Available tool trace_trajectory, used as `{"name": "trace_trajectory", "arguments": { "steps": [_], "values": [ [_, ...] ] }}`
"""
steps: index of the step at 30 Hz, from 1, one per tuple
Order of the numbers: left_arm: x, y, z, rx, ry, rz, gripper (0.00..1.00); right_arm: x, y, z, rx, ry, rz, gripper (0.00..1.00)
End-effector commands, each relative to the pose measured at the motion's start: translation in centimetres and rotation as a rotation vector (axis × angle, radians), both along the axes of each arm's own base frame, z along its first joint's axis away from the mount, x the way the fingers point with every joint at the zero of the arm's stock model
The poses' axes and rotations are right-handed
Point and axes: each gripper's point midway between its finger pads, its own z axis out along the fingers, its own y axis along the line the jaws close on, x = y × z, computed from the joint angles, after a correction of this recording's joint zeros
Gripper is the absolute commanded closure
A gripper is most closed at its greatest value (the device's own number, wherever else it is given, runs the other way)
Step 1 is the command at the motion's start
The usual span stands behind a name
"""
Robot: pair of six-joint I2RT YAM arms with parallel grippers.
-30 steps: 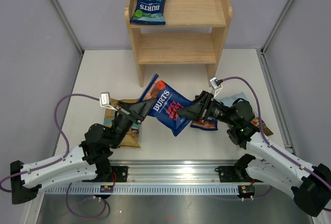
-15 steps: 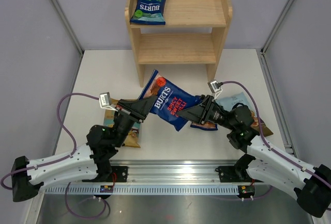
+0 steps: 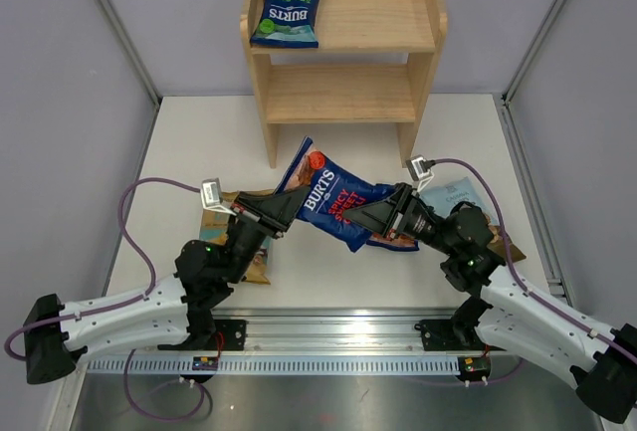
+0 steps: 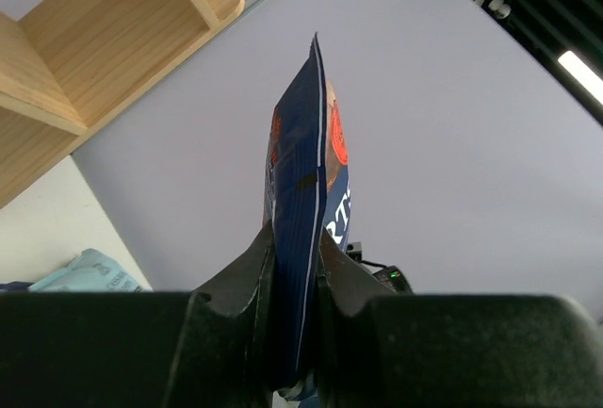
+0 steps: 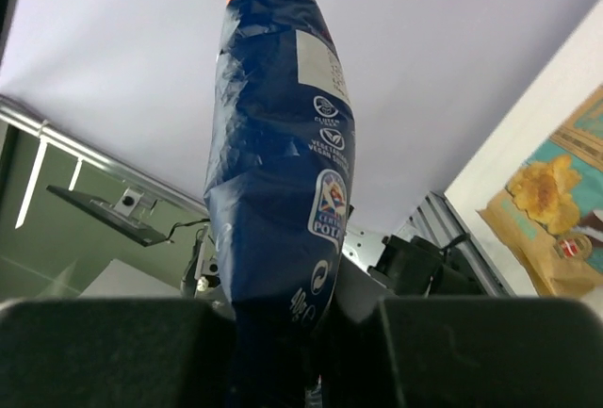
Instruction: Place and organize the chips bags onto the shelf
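The shelf (image 3: 343, 95) stands at the far end of the table (image 3: 189, 152), and I place everything from it. On its top tier, at the left end, lies the green-lettered Burts bag (image 3: 287, 11), flat and with its print upside down from where I stand.

In front of the shelf, just off its lower front edge, the red-lettered Burts bag (image 3: 333, 202) hangs in the air, stretched slantwise between both arms. The left gripper (image 3: 288, 210) pinches the bag's left edge. From its wrist camera the two fingers close narrowly on the thin seam, and the bag stands edge-on above them. The right gripper (image 3: 364, 216) clamps the opposite end, and in its own wrist view the bag's body runs down between its fingers.

Farther out from the shelf, under the left arm, lies the tan bag (image 3: 257, 268), partly covered. Beneath the right gripper a third dark-blue bag (image 3: 396, 242) shows only its edge. The light-blue bag (image 3: 458, 194) lies before the shelf's right side panel, toward the right.
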Motion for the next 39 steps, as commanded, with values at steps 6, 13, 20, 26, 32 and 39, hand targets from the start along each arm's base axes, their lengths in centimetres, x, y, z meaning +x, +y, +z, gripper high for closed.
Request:
{"name": "trace_trajectory", "arguments": {
  "steps": [6, 13, 20, 26, 32, 39],
  "values": [
    [1.0, 3.6, 3.0, 0.091, -0.02, 0.172, 0.65, 1.8, -0.7, 0.7, -0.094, 0.077, -0.128, 0.83],
    [2.8, 9.2, -1.1, 0.361, 0.189, 0.407, 0.47, 3.6, -1.3, 4.0, -0.139, 0.054, -0.222, 0.85],
    [1.6, 12.6, -2.4, 0.654, 0.252, 0.444, 0.31, 8.5, -2.5, 12.1, -0.067, 0.035, -0.315, 0.87],
    [0.4, 14.7, -3.2, 0.838, 0.247, 0.427, 0.3, 13.0, -1.2, 18.3, -0.028, -0.027, -0.351, 0.87],
    [-1.0, 16.2, -4.0, 0.969, 0.239, 0.381, 0.25, 19.6, -2.4, 22.4, -0.003, -0.047, -0.466, 0.87],
    [-1.5, 17.3, -5.6, 1.06, 0.186, 0.375, 0.22, 26.7, -5.7, 23.4, 0.058, 0.016, -0.683, 0.87]
  ]
}}
